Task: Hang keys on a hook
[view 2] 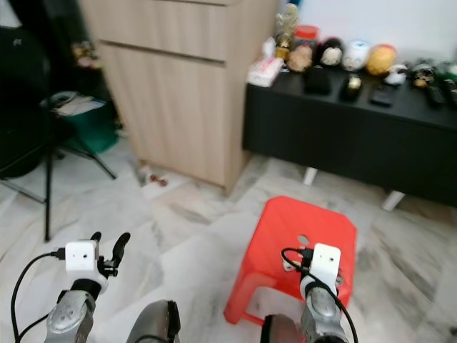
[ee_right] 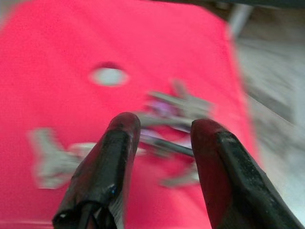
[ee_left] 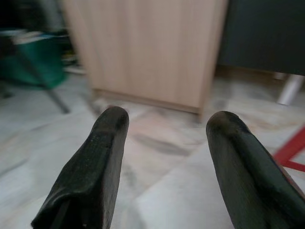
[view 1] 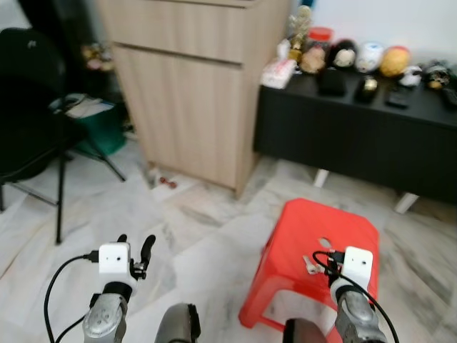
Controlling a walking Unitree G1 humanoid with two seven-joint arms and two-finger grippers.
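A bunch of silver keys lies on the top of a red plastic stool, close to its round centre hole. Two more keys lie beside the bunch on the same top. The keys also show in the left eye view, beside my right wrist. My right gripper hovers just above the bunch, open, with nothing between its fingers. Over the marble floor to the left of the stool, my left gripper is held out open and empty.
A tall wooden cabinet stands ahead. To its right is a low black sideboard with toys on top. A black chair and a green bin are on the left. Small litter lies at the cabinet's foot.
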